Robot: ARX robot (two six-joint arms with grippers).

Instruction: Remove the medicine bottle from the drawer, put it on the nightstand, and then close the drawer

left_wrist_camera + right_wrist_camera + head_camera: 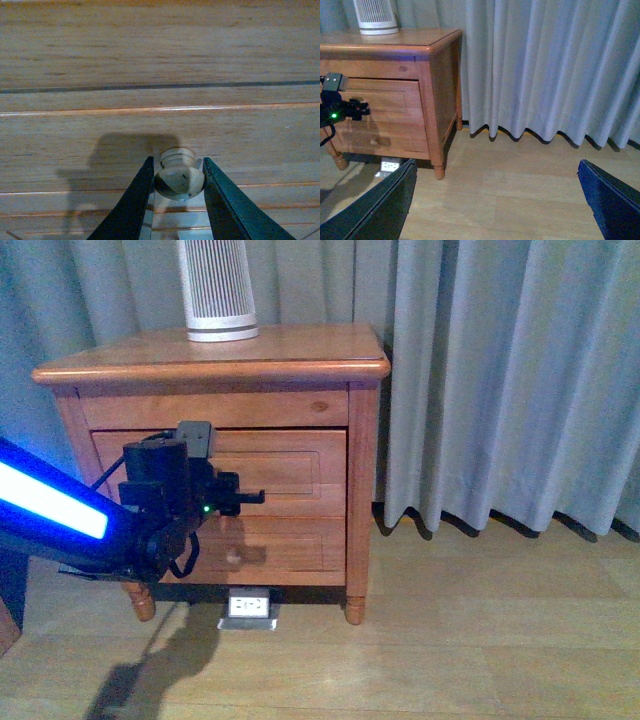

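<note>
One front view: the left gripper [255, 498] sits at the drawer [290, 465], six o'clock under the nightstand [310, 345] top. Left wrist: its fingers [135, 200] seem to pinch the knob [179, 175]; a crooked pull could slip off. Right wrist: the right gripper [497, 162] is spread wide, empty. I cannot see the medicine bottle.

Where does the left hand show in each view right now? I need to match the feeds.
Front view: left hand left of centre, at the drawer front.
Left wrist view: bottom centre, fingers pressed on both sides of the knob.
Right wrist view: far left edge, small, at the same drawer.
Shared landmark: the drawer front, in all three.
</note>
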